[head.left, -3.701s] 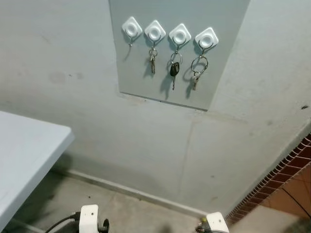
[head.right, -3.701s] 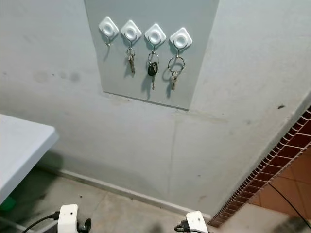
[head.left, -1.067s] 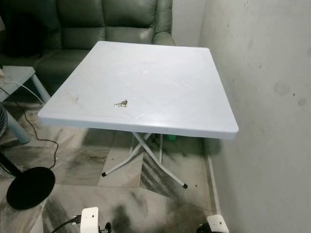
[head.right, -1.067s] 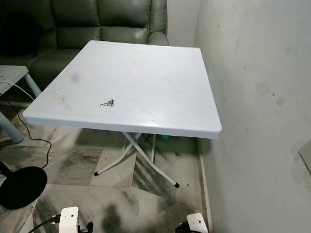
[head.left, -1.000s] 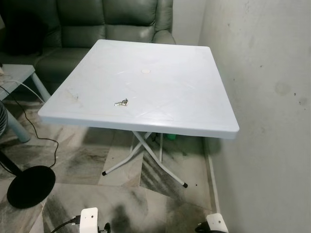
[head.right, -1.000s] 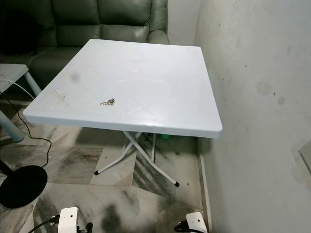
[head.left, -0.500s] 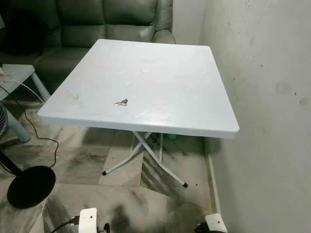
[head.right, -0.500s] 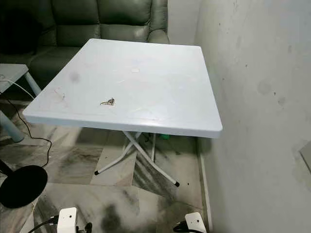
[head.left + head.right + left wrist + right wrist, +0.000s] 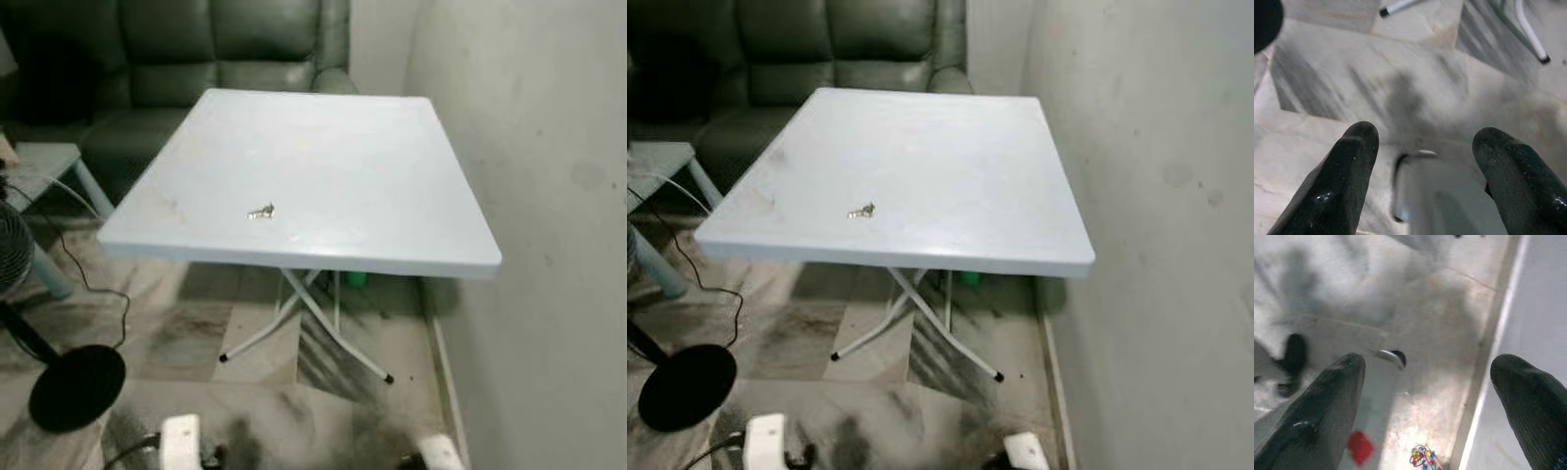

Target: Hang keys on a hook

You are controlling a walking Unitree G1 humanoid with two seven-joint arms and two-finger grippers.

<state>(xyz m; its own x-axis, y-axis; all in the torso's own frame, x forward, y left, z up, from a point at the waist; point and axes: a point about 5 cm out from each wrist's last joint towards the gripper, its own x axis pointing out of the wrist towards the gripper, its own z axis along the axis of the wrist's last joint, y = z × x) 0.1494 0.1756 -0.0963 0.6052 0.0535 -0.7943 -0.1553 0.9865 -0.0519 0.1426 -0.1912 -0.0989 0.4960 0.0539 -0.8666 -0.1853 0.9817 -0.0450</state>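
Keys (image 9: 261, 211) lie flat on white table (image 9: 392, 166), near front edge; small, light, rigid metal, likely slippery, so pinch at ring; left gripper (image 9: 1422, 142) and right gripper (image 9: 1430, 377) fingers apart, empty, hanging low over floor.

Before me stands a pale blue-white square plastic table (image 9: 392, 206) on white crossed metal legs (image 9: 304, 323), with a small silvery bunch of keys (image 9: 262, 211) on it. Behind it is a dark grey-green leather sofa (image 9: 196, 49). The marble-patterned floor (image 9: 196, 333) is cream, streaked with grey and black. The plastered wall (image 9: 549, 196) is off-white with faint dark specks. A round black fan base (image 9: 76, 387) sits beside a black cable (image 9: 93, 289). My long glossy fingers (image 9: 1337, 186) are black.
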